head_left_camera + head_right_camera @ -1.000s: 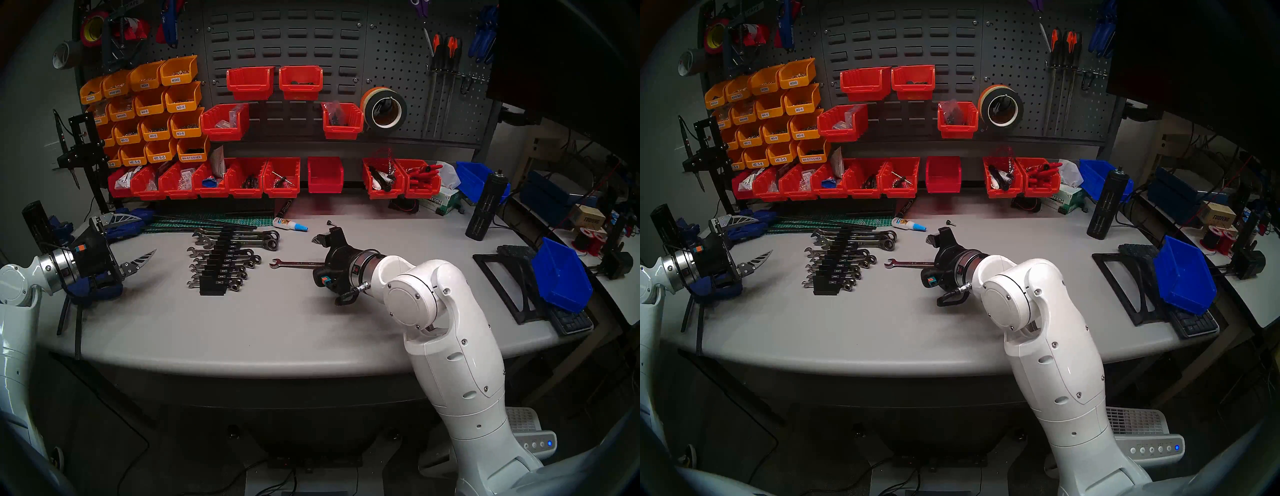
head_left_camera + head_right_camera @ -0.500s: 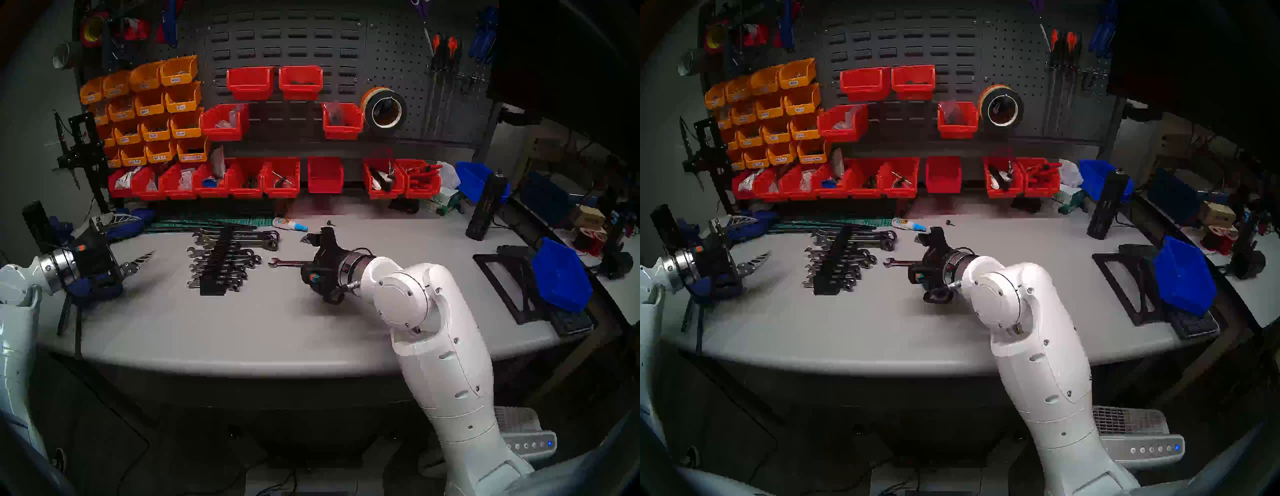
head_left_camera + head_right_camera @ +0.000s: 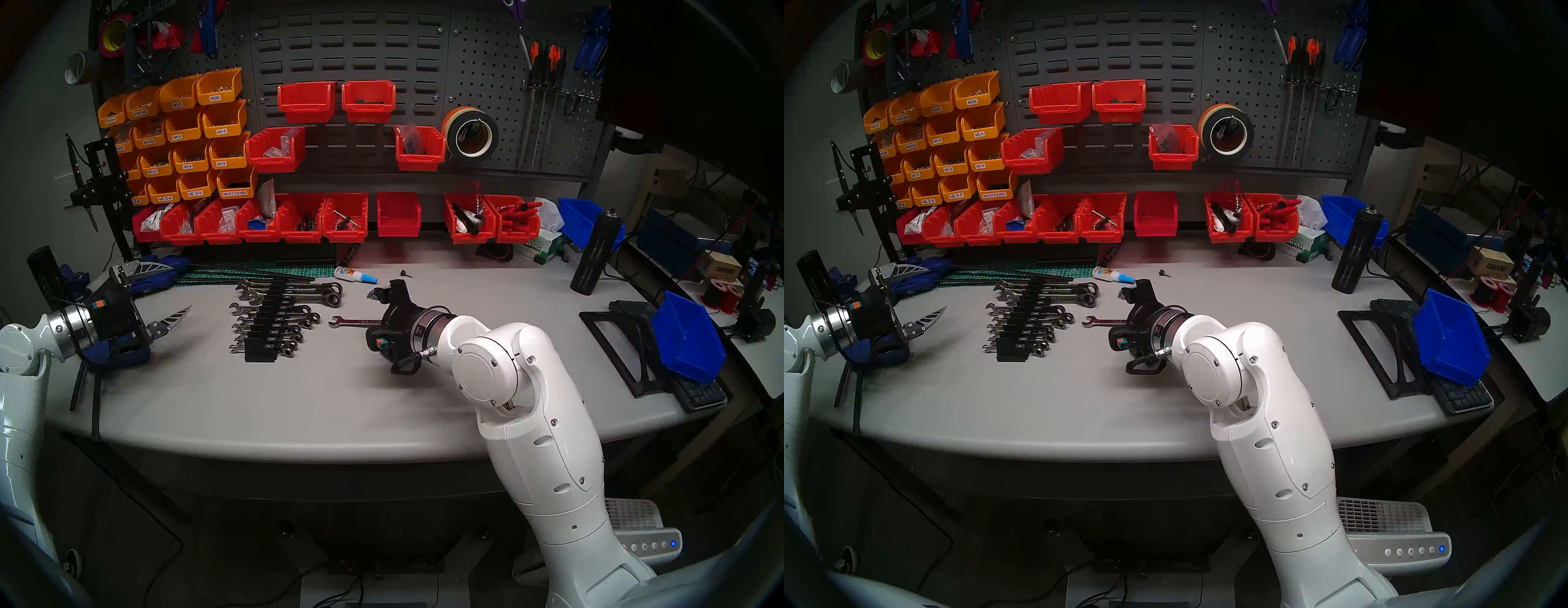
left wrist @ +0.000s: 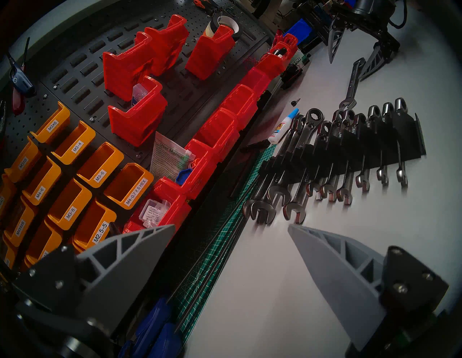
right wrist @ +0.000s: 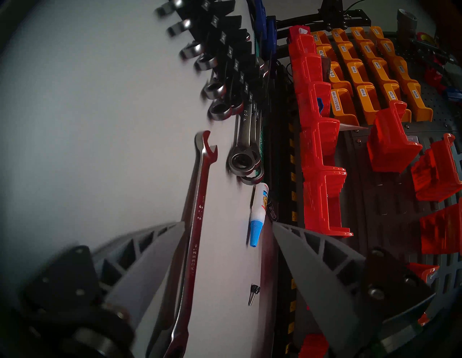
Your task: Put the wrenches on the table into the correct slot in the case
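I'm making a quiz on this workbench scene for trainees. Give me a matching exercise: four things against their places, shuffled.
Things:
1. loose wrench
2. glue bottle
3. wrench rack
4. tape roll

Places:
A. hanging on the pegboard
B. by the right gripper, one finger beside its shank
C. on the table, holding a row of wrenches
D. lying behind the loose wrench, near the red bins

Pairs: 1-B, 2-D, 3-C, 4-A

Lighting: dim, overhead; soft shadows. Fisheye vignette, dark rims. Right wrist view blurred at near edge.

1 loose wrench [image 3: 355, 322]; 1 rack [image 3: 268, 326]; 1 glue bottle [image 3: 354, 275]; 1 small screw [image 3: 406, 274].
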